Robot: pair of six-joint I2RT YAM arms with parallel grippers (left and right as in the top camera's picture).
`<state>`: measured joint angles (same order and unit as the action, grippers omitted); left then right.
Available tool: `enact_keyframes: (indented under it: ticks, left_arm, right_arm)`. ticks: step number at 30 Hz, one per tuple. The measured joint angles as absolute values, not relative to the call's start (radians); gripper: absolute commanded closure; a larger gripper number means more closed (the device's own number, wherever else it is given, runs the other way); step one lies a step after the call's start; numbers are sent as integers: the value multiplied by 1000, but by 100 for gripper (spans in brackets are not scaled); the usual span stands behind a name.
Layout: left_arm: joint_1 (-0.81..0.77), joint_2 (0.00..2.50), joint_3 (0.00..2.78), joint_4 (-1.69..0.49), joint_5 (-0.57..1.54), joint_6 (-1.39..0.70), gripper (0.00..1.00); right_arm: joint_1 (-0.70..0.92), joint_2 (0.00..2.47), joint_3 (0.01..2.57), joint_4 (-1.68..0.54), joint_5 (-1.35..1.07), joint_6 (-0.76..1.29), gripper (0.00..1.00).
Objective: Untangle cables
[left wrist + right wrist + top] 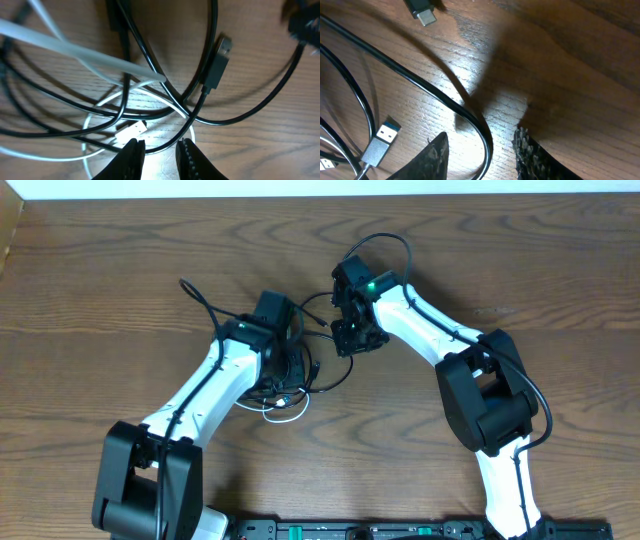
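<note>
The black cable and the white cable lie tangled on the table between the two arms. My left gripper hangs over the tangle. In the left wrist view it is open by a narrow gap with a black cable strand showing between the fingers. Just beyond the tips are the white cable's loop, its plug and crossing black strands. My right gripper is open, and a black cable strand runs between its fingers without being pinched.
A black USB plug lies beyond the left fingers. Near the right gripper are a silver USB plug and a black plug with a metal tip. The wooden table stretches all round the tangle.
</note>
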<state>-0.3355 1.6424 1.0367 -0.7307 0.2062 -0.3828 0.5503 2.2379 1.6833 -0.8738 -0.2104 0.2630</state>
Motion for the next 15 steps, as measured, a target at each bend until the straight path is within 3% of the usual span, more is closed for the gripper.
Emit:
enact_keyframes:
  ticks: [15]
  left_arm:
    - [-337,1651,915,-583,287,-249,71]
  right_arm:
    - [550,2238,1683,-872,-208,278,61]
